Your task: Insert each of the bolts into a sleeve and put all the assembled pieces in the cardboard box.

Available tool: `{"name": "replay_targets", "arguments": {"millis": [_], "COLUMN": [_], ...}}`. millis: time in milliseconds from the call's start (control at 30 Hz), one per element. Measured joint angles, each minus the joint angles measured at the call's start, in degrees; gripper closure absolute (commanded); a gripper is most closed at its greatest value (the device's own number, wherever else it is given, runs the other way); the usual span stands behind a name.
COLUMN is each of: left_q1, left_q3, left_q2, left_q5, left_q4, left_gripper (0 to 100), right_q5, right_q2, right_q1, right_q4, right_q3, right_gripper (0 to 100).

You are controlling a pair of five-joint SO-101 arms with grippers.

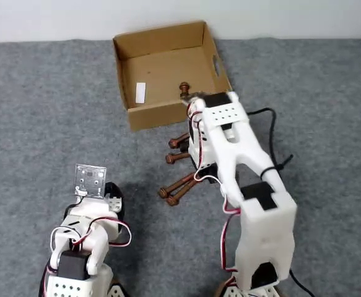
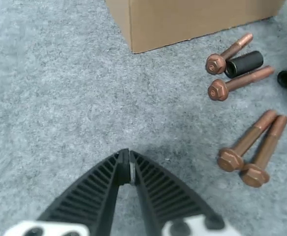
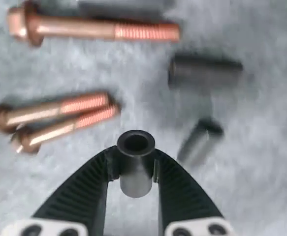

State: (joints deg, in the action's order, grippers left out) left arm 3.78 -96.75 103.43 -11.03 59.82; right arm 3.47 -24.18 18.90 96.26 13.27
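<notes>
Four bolts [image 2: 244,81] lie loose on the bench [image 1: 44,111], just in front of the cardboard box [image 1: 158,116]. Your right gripper [image 3: 135,160] is clamped on a black sleeve [image 3: 135,184], whose open bore faces the wrist camera, near the bolts. Two more sleeves [image 3: 205,71] lie close by. Your left gripper [image 2: 128,162] hangs pinched together, holding nothing, over the bench.

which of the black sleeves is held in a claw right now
The sleeve clamped in the right claw, with its open bore facing the wrist camera. The other sleeves lie loose on the grey carpet, untouched.
</notes>
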Motion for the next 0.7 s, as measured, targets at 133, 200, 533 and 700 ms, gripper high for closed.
{"name": "replay_targets", "arguments": {"millis": [133,200,533,700], "left_q1": [0.0,0.0,0.0,0.09], "left_q3": [0.0,0.0,1.14,6.51], "left_q2": [0.0,0.0,0.0,0.0], "left_q5": [-2.64,-2.99,-3.25,-3.34], "left_q4": [0.0,0.0,0.0,0.0], "left_gripper": [99,99,99,99], "right_q5": [-7.03,-8.97,-17.05,-22.07], "right_q2": [8.62,13.89,46.15,60.22], "right_q1": [-0.79,-2.11,-4.48,-9.49], "right_q4": [4.04,4.04,3.52,-1.14], "right_q3": [-1.14,-2.99,-28.31,-39.65], "right_gripper": [99.1,99.1,99.1,99.1]}}
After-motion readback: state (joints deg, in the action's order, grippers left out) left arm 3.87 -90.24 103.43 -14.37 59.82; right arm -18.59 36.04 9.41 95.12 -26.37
